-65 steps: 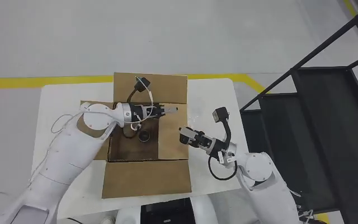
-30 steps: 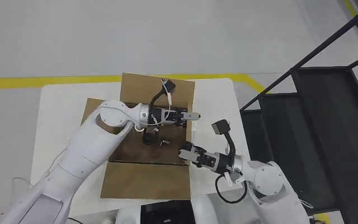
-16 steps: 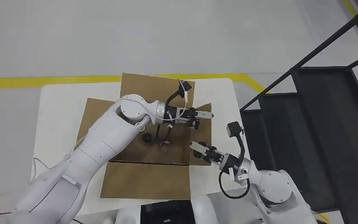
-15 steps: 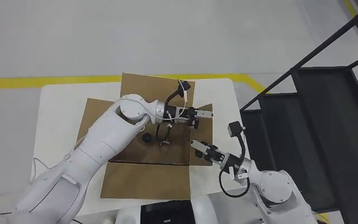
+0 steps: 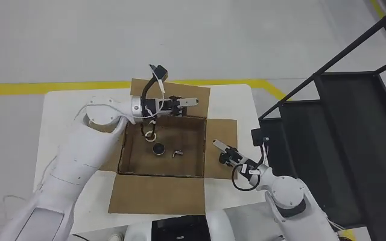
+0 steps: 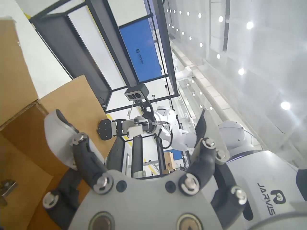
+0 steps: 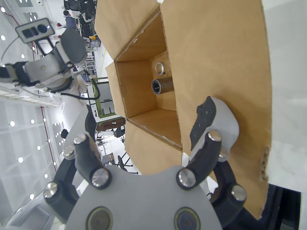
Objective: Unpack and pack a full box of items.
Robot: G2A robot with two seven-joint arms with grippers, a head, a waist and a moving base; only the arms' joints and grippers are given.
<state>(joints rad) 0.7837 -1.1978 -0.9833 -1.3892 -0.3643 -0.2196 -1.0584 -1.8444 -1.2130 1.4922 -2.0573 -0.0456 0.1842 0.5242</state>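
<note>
Right flap (image 5: 221,128) now lies flat beside the brown cardboard box (image 5: 157,193); left gripper (image 5: 188,101) and right gripper (image 5: 221,150) gape empty. Card looks light, stiff: pinch flap edges.

The left gripper (image 6: 130,123) is hanging with its fingers spread wide and nothing between them. Taking twelve o'clock as straight out past its fingertips, the right gripper (image 6: 108,130) is sitting farther off at about twelve, by the edge of a flap of the cardboard box (image 6: 72,99). The box is opening out toward nine and ten o'clock, beside the white-padded finger (image 6: 60,140), with a small metal part (image 6: 7,187) lying inside. A black rack (image 6: 96,37) is standing beyond at eleven.
</note>
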